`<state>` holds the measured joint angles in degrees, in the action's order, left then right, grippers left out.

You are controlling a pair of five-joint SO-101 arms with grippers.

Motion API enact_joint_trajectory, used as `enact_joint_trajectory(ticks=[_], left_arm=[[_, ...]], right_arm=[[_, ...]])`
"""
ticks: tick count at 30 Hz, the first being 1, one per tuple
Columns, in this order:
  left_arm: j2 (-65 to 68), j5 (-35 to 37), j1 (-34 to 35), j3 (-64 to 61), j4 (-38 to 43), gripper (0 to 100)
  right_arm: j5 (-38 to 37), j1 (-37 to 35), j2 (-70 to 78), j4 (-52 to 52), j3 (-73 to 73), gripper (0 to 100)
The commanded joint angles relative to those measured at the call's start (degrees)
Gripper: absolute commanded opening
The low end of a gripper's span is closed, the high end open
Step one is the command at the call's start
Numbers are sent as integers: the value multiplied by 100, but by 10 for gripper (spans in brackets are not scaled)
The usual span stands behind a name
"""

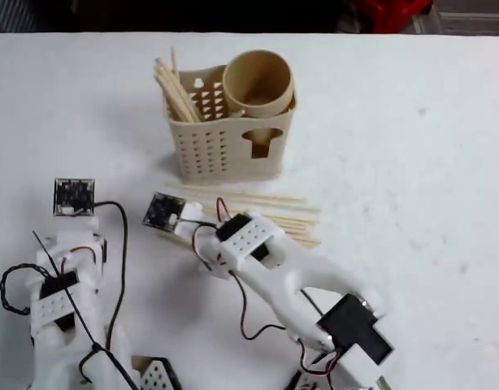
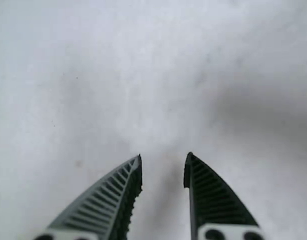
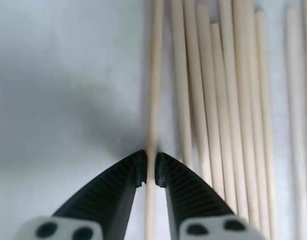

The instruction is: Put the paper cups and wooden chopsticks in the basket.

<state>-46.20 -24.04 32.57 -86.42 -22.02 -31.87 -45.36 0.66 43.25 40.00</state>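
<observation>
A cream perforated basket (image 1: pixel 229 150) stands at the table's far middle. In it are a tan paper cup (image 1: pixel 258 81) and a bunch of wooden chopsticks (image 1: pixel 175 89) leaning in its left corner. More chopsticks (image 1: pixel 290 213) lie in a loose row on the table just in front of the basket. The right arm (image 1: pixel 249 240) is over their left end. My right gripper (image 3: pixel 151 167) is shut on the outermost single chopstick (image 3: pixel 153 90), with the other chopsticks (image 3: pixel 228 100) lying alongside. My left gripper (image 2: pixel 162 165) is open over bare table, holding nothing.
The left arm (image 1: pixel 67 276) sits at the near left, well apart from the basket, with black cables looping around it. White tabletop (image 1: pixel 412 162) stretches to the right of the basket and the chopsticks.
</observation>
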Motion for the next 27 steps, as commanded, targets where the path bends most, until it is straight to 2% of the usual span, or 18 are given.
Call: enact_joint_trajectory(ticks=[1,6,17,27], left_arm=[[-136,-18,4,35,62,154],[-136,-18,4,35,62,154],[-136,-26,-4,35,62,154],[-136,-35,-4,35,62,154]], right_arm=[[35,4,-242,40,-53,17],[466,207,-1288,470,0,17],[484,312,-3987,567,941,17],[492,312,-6000,778,941,17]])
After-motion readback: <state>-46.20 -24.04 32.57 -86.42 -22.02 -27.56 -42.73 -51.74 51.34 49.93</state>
